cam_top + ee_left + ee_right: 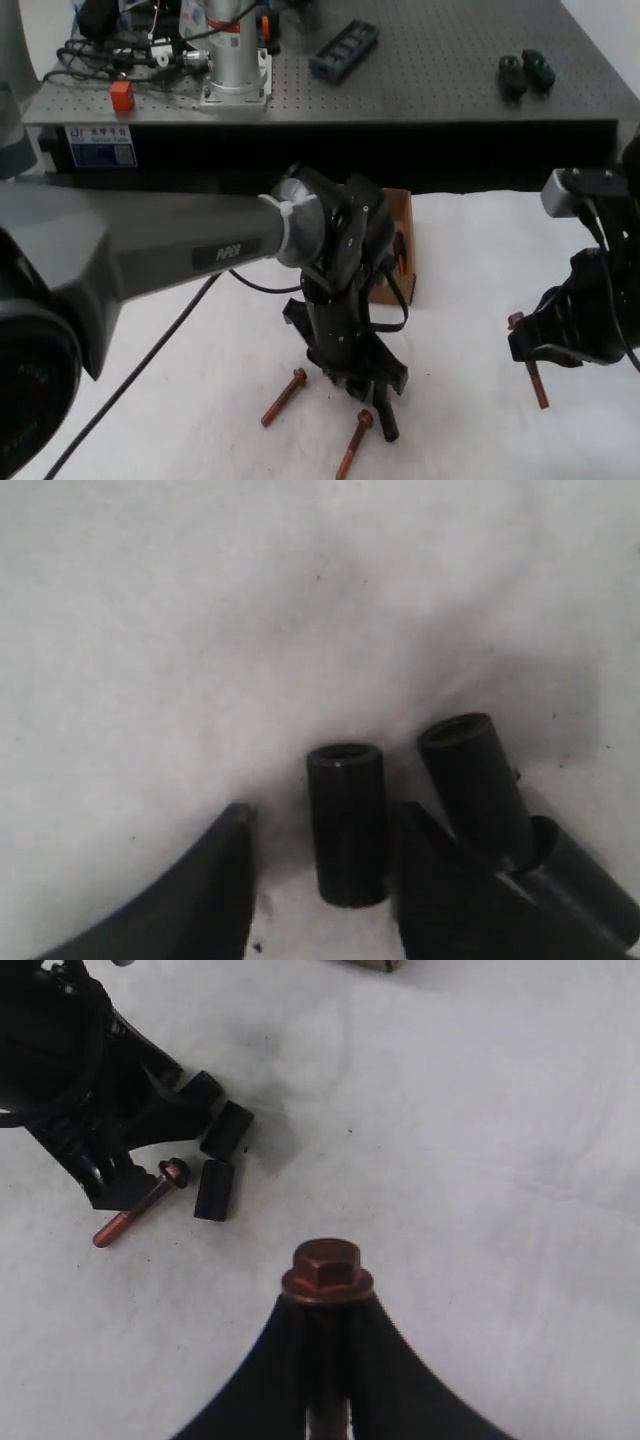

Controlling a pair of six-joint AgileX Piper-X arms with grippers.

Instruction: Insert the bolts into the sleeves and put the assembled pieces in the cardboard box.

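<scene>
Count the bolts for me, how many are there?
3. One bolt is in the right gripper. A second bolt and a third bolt lie on the cloth by the left gripper. Others may hide under that arm.

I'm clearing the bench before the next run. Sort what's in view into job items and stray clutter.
Job: bolt in the right claw; two loose bolts on the cloth; three black sleeves by the open left claw; cardboard box.
Lying about: orange block, black tray, two black pieces, metal post, cables, all on the far bench.
</scene>
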